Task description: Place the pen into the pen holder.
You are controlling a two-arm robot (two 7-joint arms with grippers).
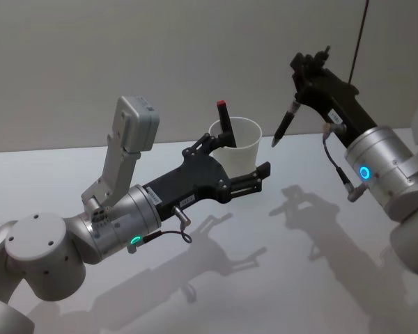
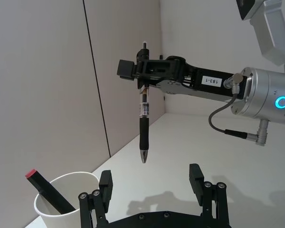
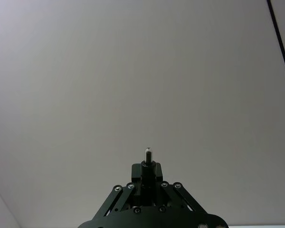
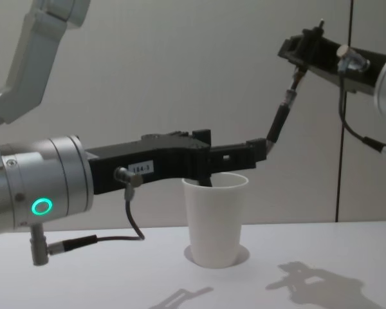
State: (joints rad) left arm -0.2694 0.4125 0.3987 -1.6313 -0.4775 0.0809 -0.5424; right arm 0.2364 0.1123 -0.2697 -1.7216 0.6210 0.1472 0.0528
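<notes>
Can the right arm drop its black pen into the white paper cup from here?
Not yet: the right pincer holds the black pen to the right of the white paper cup, whose mouth is open beside one pen.

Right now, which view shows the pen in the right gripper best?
Left wrist view: the pen hangs full length, tip down, from the right gripper. Head and chest views show it slanted beyond the pen holder; the right wrist view shows its top end.
</notes>
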